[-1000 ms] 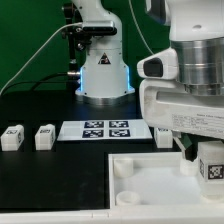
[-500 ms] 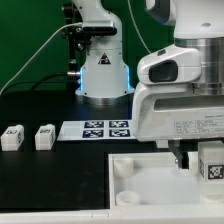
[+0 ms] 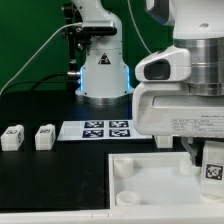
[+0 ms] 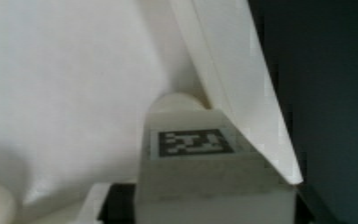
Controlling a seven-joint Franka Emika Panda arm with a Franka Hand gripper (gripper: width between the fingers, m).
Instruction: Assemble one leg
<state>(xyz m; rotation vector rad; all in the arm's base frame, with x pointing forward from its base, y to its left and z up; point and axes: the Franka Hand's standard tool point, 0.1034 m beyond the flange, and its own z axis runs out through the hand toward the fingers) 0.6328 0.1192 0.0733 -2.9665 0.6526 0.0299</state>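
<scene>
My gripper (image 3: pixel 207 160) is at the exterior view's right, shut on a leg (image 3: pixel 213 167), a small white block with a black-and-white tag. It holds the leg at the near right corner of the large white tray-like part (image 3: pixel 150 172). In the wrist view the held leg (image 4: pixel 195 150) stands between the dark fingers (image 4: pixel 128 203), close against the tray part's white wall (image 4: pixel 220 70). The gripper (image 4: pixel 202 205) itself is plainly visible in the exterior view. Two more legs (image 3: pixel 11 137) (image 3: pixel 44 137) lie at the left, and another (image 3: pixel 163 137) shows partly behind the arm.
The marker board (image 3: pixel 95 129) lies flat in front of the robot base (image 3: pixel 103 75). The tray part has round corner sockets (image 3: pixel 122 169). A black cable runs along the back left over the dark table.
The gripper has turned slightly, and the held leg is still at the tray part's right corner. The other legs have not moved.
</scene>
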